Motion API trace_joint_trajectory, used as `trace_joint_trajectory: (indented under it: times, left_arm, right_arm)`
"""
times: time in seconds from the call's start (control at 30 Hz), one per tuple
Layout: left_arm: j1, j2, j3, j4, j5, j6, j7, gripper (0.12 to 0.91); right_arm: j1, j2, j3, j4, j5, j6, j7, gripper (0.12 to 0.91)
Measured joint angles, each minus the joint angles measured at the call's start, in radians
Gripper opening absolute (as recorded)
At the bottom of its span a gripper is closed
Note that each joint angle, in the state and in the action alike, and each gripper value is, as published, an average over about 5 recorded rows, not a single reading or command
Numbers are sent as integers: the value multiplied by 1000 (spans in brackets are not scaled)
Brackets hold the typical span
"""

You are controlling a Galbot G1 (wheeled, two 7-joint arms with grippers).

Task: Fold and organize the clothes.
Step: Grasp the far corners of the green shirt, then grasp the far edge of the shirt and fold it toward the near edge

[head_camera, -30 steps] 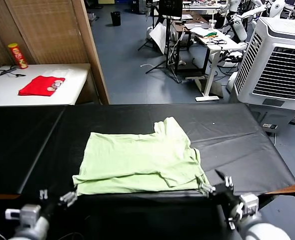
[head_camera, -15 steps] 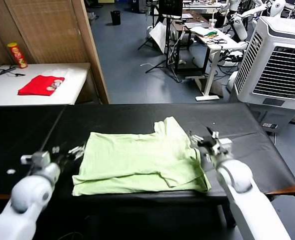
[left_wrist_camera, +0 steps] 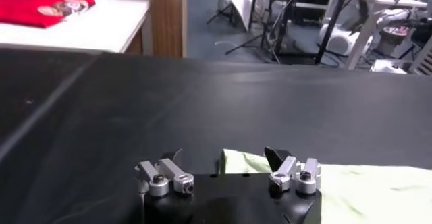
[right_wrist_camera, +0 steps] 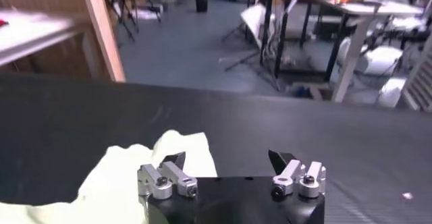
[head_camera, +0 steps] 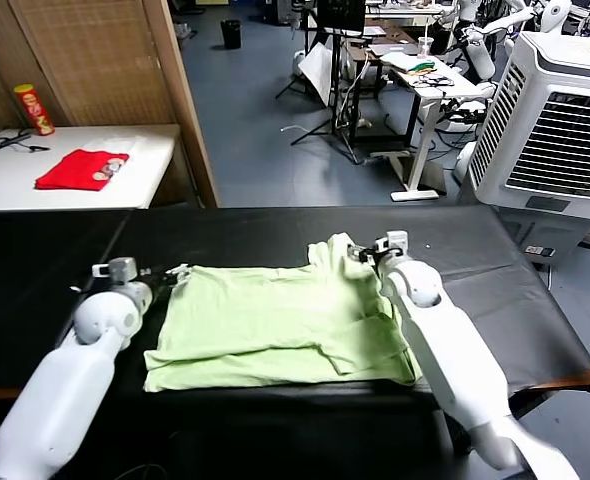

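Both my arms have swung from the desk's (head_camera: 495,300) near edge to the shirt's (head_camera: 275,325) far corners: left end effector (head_camera: 172,271) at ten o'clock, right end effector (head_camera: 363,254) at one, both open; shirt lies crosswise, mid-desk.

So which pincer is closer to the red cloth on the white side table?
Left. The left pincer sits at the shirt's far left corner, on the side of the red cloth; the right pincer is at the shirt's far right corner.
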Motion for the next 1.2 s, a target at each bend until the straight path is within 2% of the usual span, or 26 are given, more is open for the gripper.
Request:
trace_joint_trajectory:
  times: [0.07, 0.17, 0.27, 0.4, 0.5, 0.53, 0.63, 0.83, 1.03, 1.2]
  left_arm:
    - [-11, -6, 7, 15, 3, -1, 3, 798]
    - [-21, -11, 14, 29, 6, -2, 6, 760]
    - [-22, -13, 17, 32, 7, -1, 9, 632]
    - [-17, -13, 19, 27, 11, 2, 11, 398]
    - [-10, -13, 17, 19, 11, 4, 14, 235]
    - [-8, -12, 15, 15, 11, 4, 15, 189]
    - [2, -10, 10, 1, 13, 3, 17, 125]
    - [8, -13, 6, -14, 47, -29, 22, 127]
    - [-22, -32, 5, 4, 86, -59, 11, 127]
    - [-31, -24, -12, -17, 77, -52, -1, 127]
  right_arm:
    - [1, 8, 4, -11, 0, -3, -4, 712]
    - [-3, 15, 12, -15, -1, -10, -6, 593]
    - [-11, 18, 18, -14, -2, -13, -5, 434]
    - [-22, 19, 19, -5, -2, -11, -7, 214]
    - [-28, 19, 19, 4, -2, -4, -8, 131]
    - [-29, 18, 20, 6, -3, 1, -8, 123]
    - [-31, 18, 20, 11, -4, 20, -9, 121]
    - [-28, 21, 24, 2, -9, 87, -7, 121]
    - [-10, 20, 32, -14, -6, 168, -15, 121]
    - [-28, -6, 39, 26, 13, 149, -36, 121]
